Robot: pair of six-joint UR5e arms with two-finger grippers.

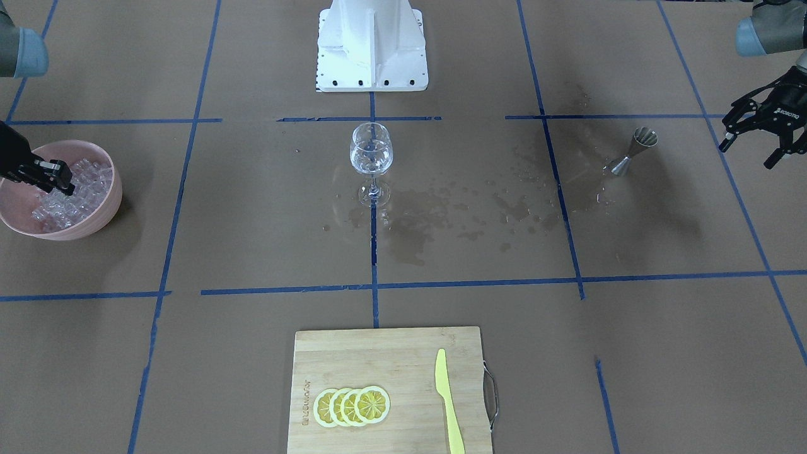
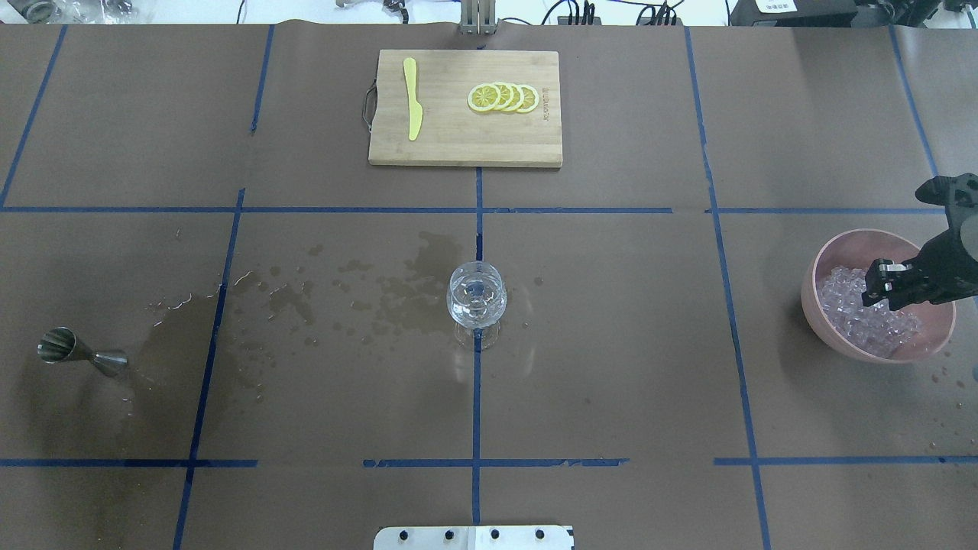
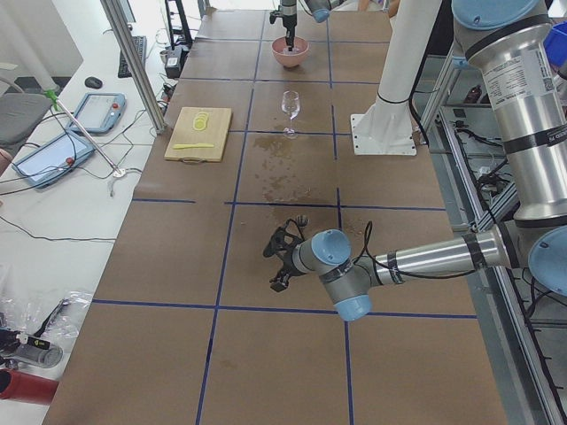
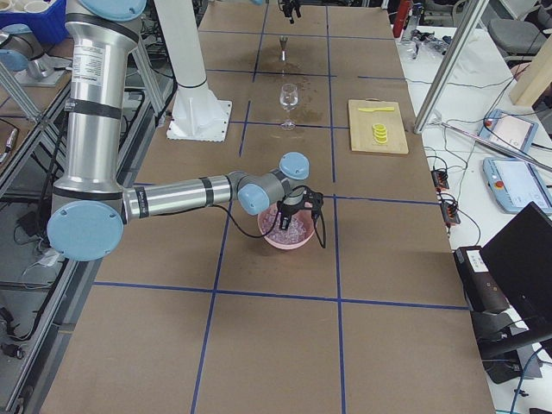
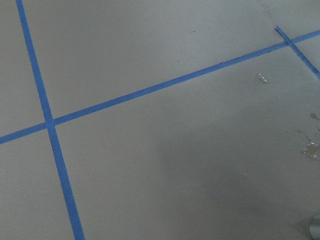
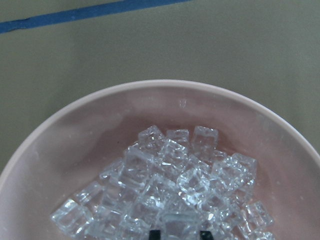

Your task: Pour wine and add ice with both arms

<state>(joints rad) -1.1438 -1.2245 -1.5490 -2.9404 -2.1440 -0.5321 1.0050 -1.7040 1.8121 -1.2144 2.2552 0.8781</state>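
Two arms are present, and each is logged separately. The right arm [image 4: 181, 197] reaches down into one pink bowl [image 6: 75, 130] at the robot's right end of the table [image 1: 252, 208]. The right gripper [image 2: 872, 284] has its fingertips sunk among the ice [image 6: 175, 185], a heap of many small clear cubes (too many and too jumbled to count). One cube lies between the two fingertips, but whether they press on it cannot be told. The left arm [image 3: 425, 257] extends low over the opposite end. The left gripper [image 1: 749, 150] hangs with its fingers spread wide, holds nothing, and is near but apart from one steel jigger [image 1: 632, 151] standing on the paper. One stemmed glass [image 1: 371, 151] stands upright at the centre, on a blue tape line. The wine [image 1: 371, 165] is a small, barely visible clear pool in the bottom of its bowl. Dark wet stains [image 1: 416, 217] spread over the paper between glass and jigger. One wooden cutting board [image 1: 378, 359] lies at the table edge farthest from the robot, carrying four overlapping lemon slices [image 1: 351, 405] and one yellow knife [image 1: 446, 397].
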